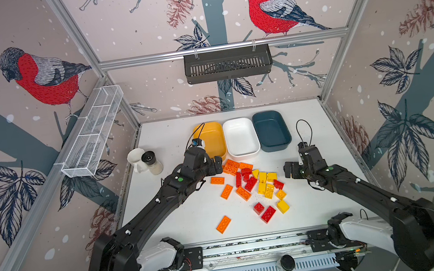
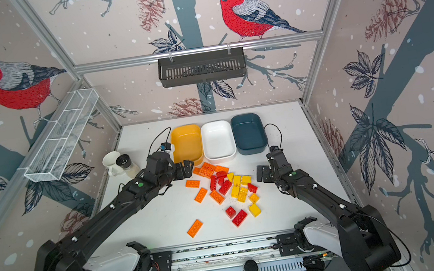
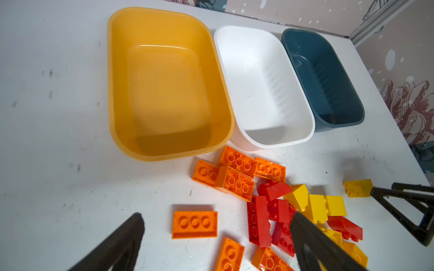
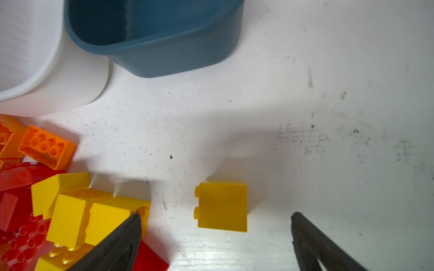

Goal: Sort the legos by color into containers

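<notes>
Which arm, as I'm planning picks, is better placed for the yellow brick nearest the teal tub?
Right: the right gripper, jaws open, faces the yellow brick; the left gripper hangs by orange bricks.

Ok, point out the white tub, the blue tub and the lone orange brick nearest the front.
white tub (image 1: 240,136): in a top view, its bare floor.
blue tub (image 1: 271,130): in a top view, its bare floor.
lone orange brick (image 1: 223,224): in a top view, its middle.
</notes>
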Controlling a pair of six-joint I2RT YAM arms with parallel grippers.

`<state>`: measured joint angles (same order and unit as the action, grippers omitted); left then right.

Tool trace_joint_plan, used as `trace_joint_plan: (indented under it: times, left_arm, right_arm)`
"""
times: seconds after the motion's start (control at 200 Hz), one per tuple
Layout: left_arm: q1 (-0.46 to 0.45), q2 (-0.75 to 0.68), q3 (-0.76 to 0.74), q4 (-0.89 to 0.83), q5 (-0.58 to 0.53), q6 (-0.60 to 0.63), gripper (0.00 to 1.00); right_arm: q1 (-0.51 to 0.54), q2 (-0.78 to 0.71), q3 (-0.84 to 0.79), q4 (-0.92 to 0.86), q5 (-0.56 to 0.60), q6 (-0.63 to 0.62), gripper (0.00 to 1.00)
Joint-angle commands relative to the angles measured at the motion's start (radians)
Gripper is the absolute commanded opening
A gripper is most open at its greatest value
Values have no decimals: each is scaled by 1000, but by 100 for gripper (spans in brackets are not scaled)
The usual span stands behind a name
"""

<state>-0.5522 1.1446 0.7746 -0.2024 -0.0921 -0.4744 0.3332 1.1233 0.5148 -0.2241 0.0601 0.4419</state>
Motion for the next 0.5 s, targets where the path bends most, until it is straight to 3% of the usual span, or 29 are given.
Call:
trace_joint_plan:
  times: [0.0, 0.14, 0.21, 0.305, 0.495]
  left_arm:
    - [1, -71, -66, 93, -107, -64, 97]
    - [2, -89, -104, 159, -164, -102, 97]
    - [3, -75, -117, 190, -173, -113, 97]
    - [2, -47, -127, 223, -172, -124, 97]
    - [3, 12, -124, 270, -139, -130, 97]
  right_arm:
    - [1, 65, 22, 61, 33, 4, 98]
    - [10, 238, 118, 18, 31, -27, 88]
    - [32, 297, 156, -16, 109, -5, 77]
    - [49, 324, 169, -42, 180, 26, 66]
    - [57, 335, 165, -58, 186, 44, 58]
